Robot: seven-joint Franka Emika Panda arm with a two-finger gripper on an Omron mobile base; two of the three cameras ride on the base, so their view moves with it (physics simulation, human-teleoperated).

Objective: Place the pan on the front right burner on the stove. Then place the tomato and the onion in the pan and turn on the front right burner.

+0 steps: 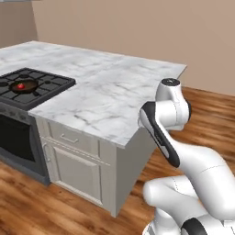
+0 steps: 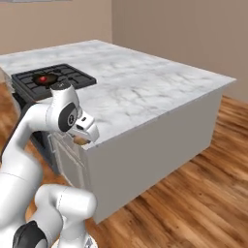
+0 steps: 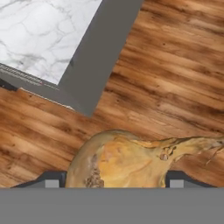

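Observation:
The dark pan (image 1: 28,86) rests on the grates of the stove (image 1: 55,83), near the middle. It covers the burner under it. The red tomato (image 1: 20,86) lies inside the pan (image 2: 48,79), and shows as a red dot (image 2: 42,78) from the right base. My gripper (image 3: 113,179) hangs over the wood floor, off the counter's corner, shut on the tan onion (image 3: 127,159). The onion's stem tip points right past the right fingertip. From the right base, the onion (image 2: 80,140) peeks out below the hand (image 2: 83,131).
The marble counter (image 1: 110,92) stretches right of the stove, and its corner (image 3: 83,109) lies just ahead of the hand. Cabinet drawers (image 1: 73,137) and the dark oven door (image 1: 16,142) face the wood floor (image 2: 184,193). A beige wall stands behind.

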